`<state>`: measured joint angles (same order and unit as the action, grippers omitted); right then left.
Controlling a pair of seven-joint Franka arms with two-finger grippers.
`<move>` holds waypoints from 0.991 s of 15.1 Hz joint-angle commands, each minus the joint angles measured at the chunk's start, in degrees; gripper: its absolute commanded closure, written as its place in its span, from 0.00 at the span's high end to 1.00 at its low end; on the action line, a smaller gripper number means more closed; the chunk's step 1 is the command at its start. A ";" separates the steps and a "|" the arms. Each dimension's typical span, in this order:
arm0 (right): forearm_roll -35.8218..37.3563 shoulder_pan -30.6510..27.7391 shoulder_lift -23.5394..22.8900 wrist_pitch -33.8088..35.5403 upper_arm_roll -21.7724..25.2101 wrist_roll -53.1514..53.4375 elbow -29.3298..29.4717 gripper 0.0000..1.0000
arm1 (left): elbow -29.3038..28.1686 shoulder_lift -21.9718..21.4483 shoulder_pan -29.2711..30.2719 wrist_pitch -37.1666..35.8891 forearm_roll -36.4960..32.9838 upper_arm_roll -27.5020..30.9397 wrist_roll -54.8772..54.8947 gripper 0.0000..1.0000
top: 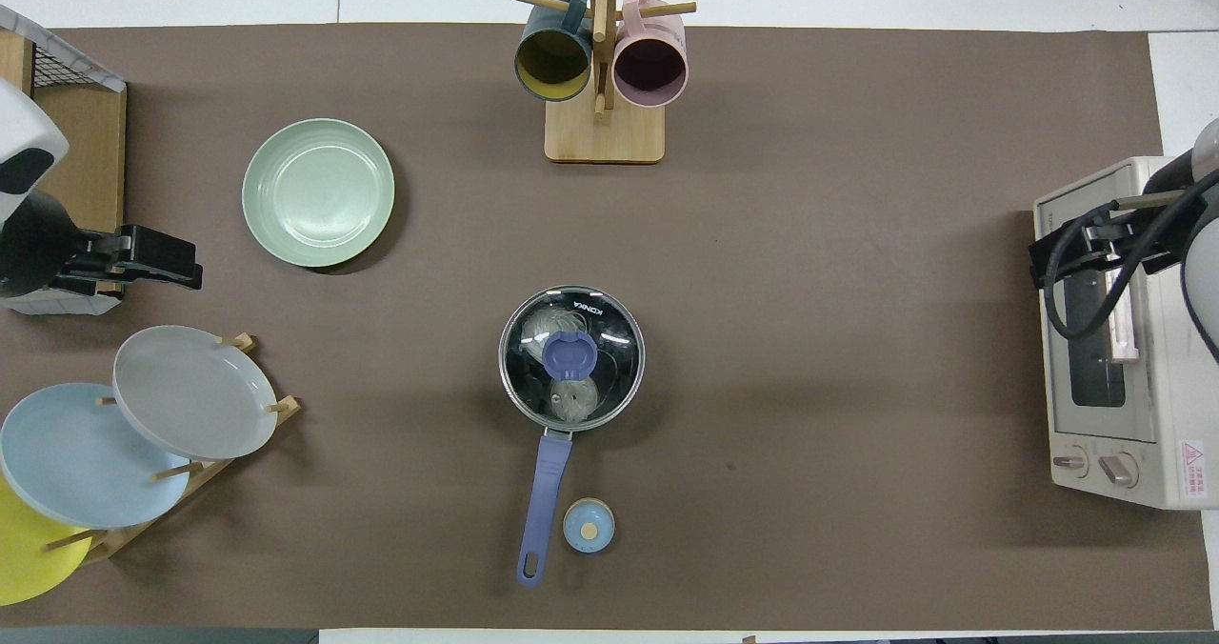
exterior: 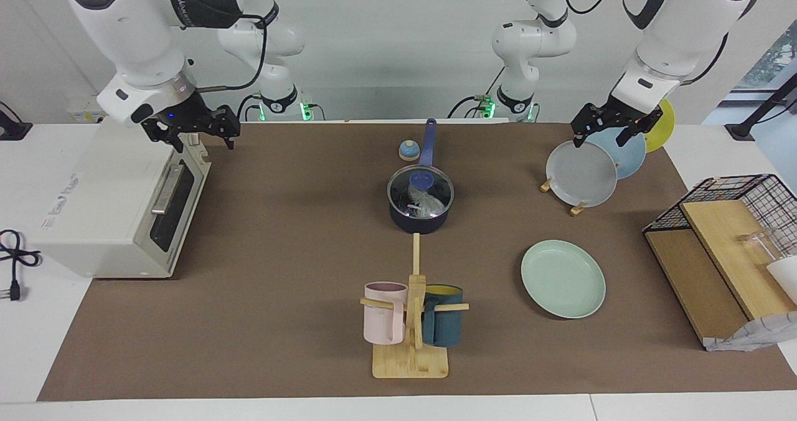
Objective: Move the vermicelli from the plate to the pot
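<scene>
The dark navy pot (exterior: 419, 217) (top: 527, 385) stands mid-table with a glass lid (exterior: 421, 189) (top: 571, 356) on it and its long blue handle toward the robots. Through the lid the whitish vermicelli (exterior: 427, 204) (top: 572, 397) shows inside the pot. The mint-green plate (exterior: 563, 278) (top: 318, 192) lies bare, farther from the robots than the pot and toward the left arm's end. My right gripper (exterior: 200, 139) (top: 1052, 268) hangs open and empty over the toaster oven's corner. My left gripper (exterior: 599, 136) (top: 162, 265) waits open and empty above the plate rack.
A toaster oven (exterior: 118, 197) (top: 1119, 339) sits at the right arm's end. A mug tree (exterior: 412, 321) (top: 602, 63) holds a pink and a dark teal mug. The rack (top: 190, 477) carries grey, blue and yellow plates. A small blue round knob (top: 589, 525) lies beside the pot handle. A wire basket (exterior: 735, 246) stands at the left arm's end.
</scene>
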<state>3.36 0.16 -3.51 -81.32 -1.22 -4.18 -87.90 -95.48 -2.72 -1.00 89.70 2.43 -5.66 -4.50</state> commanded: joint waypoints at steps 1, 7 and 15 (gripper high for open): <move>0.33 1.16 5.78 -3.22 0.61 -0.65 -7.62 1.00 | -0.50 -0.97 0.03 -0.31 -1.47 0.03 0.10 1.00; -0.37 3.89 5.18 -4.82 4.30 -0.92 -7.46 1.00 | -0.50 -0.97 0.03 -0.31 -1.47 0.03 0.10 1.00; -0.81 3.72 4.39 -4.82 4.30 -0.74 -5.27 1.00 | -0.50 -0.97 0.03 -0.31 -1.47 0.03 0.10 1.00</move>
<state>3.30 4.08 0.58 -85.63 2.57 -4.18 -93.67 -95.48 -2.72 -1.00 89.70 2.43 -5.66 -4.50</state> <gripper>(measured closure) 0.000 0.000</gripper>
